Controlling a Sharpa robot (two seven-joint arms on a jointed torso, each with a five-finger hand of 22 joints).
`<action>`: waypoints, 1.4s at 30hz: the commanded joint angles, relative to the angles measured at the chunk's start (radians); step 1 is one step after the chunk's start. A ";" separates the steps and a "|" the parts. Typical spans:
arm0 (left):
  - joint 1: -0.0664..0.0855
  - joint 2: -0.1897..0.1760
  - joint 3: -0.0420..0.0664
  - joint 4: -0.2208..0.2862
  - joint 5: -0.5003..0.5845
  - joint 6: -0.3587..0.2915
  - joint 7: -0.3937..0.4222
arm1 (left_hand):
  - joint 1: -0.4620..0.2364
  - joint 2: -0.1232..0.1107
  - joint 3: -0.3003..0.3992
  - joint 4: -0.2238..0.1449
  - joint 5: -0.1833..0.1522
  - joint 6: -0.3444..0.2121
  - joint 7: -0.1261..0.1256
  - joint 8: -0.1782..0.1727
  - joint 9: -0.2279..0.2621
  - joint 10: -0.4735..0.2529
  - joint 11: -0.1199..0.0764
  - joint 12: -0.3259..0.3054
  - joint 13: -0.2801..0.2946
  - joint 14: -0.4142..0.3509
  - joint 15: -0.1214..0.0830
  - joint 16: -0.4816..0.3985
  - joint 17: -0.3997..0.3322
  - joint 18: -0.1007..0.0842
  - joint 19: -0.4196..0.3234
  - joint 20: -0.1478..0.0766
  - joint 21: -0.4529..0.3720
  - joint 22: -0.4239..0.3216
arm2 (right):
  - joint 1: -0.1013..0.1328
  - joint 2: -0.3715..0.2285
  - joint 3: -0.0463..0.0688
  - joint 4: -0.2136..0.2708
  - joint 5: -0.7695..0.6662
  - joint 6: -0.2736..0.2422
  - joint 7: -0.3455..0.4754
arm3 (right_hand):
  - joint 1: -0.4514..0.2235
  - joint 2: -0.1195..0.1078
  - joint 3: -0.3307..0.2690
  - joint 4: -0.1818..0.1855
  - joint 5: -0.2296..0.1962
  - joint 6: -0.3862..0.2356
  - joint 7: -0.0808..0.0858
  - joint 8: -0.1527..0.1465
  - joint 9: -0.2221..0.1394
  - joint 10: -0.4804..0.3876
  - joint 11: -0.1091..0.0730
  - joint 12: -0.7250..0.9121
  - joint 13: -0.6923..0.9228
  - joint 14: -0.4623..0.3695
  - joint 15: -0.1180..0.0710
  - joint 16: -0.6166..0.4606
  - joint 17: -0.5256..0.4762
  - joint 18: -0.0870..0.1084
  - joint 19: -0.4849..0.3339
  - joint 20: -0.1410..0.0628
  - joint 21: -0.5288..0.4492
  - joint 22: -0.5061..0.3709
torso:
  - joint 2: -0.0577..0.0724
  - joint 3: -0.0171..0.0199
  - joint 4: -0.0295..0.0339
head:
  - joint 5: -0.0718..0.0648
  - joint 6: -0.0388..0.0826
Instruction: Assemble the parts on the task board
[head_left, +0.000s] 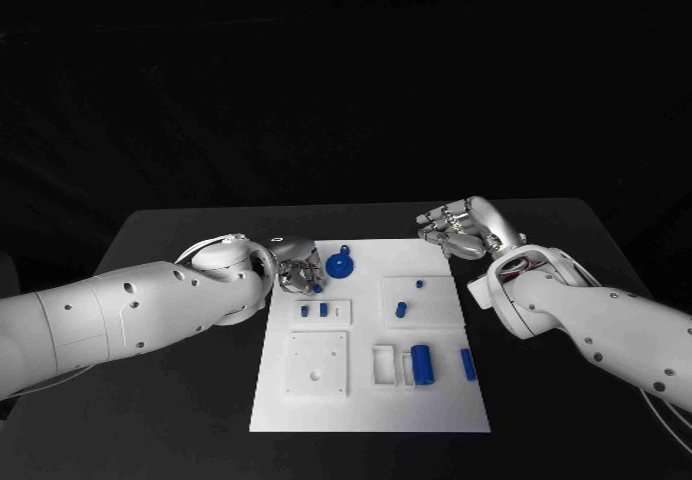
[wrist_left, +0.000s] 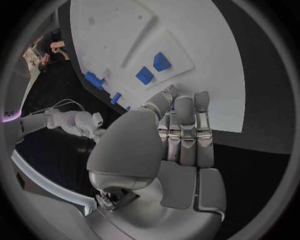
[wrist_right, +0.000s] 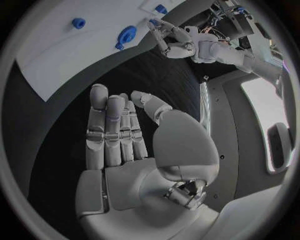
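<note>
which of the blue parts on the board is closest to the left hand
The small blue peg at its fingertips. The round blue part with a tab, at the board's far end, lies just beside the left hand; the other blue parts sit farther down the task board, toward the robot.

A white rectangular task board (head_left: 433, 405) lies flat in the middle of the black table. Near its far edge rests a round blue part with a short stem (head_left: 339, 265). Below it, two small blue pegs (head_left: 312, 310) stand in a raised white block. To their right, a small blue piece (head_left: 401, 310) sits on a square block. Near the front, a larger blue block (head_left: 421, 363) and a slim blue bar (head_left: 469, 364) lie side by side.
</note>
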 joint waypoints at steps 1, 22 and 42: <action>-0.004 0.005 -0.004 0.000 -0.004 0.019 0.009 | 0.004 0.011 0.005 -0.001 -0.002 0.010 0.007 0.007 0.003 0.000 0.001 0.004 0.002 0.005 0.001 -0.003 0.001 0.016 0.000 -0.001 0.005 0.021 | -0.001 0.001 0.000 0.002 -0.004 0.016 0.010 | 0.003 0.009 -0.002 -0.005 0.002 0.007 0.002 -0.003 -0.001 -0.009 0.000 -0.005 -0.001 -0.003 -0.002 0.005 -0.002 0.013 0.030 0.002 -0.003 0.006 | 0.000 0.0003 -0.0002 | 0.000 -0.001; -0.006 0.010 -0.007 0.002 -0.006 0.038 0.001 | 0.003 0.010 0.001 -0.001 -0.004 0.007 0.009 0.007 0.002 -0.009 0.003 0.005 0.002 0.000 0.003 -0.007 0.001 0.016 -0.003 0.001 0.005 0.021 | -0.002 0.003 0.000 0.000 -0.004 0.022 0.009 | 0.002 0.010 -0.003 -0.006 0.003 0.008 0.002 -0.004 -0.001 -0.011 0.001 -0.006 -0.002 -0.003 -0.002 0.006 -0.002 0.013 0.031 0.003 -0.008 0.009 | -0.001 0.0007 0.0002 | -0.004 -0.001; -0.006 0.005 -0.011 0.000 -0.005 0.031 -0.003 | 0.022 -0.014 -0.023 -0.030 -0.011 -0.168 -0.008 0.005 -0.001 -0.028 0.007 0.004 0.002 -0.014 0.007 -0.014 -0.005 0.014 -0.017 0.006 0.012 0.022 | -0.002 0.002 0.000 -0.001 -0.005 0.030 0.007 | -0.007 0.006 0.007 0.001 0.003 0.002 0.005 -0.004 -0.001 -0.030 0.014 -0.042 -0.011 -0.006 0.006 0.007 -0.004 0.020 0.031 0.010 -0.015 0.009 | -0.001 -0.0008 0.0001 | -0.004 -0.002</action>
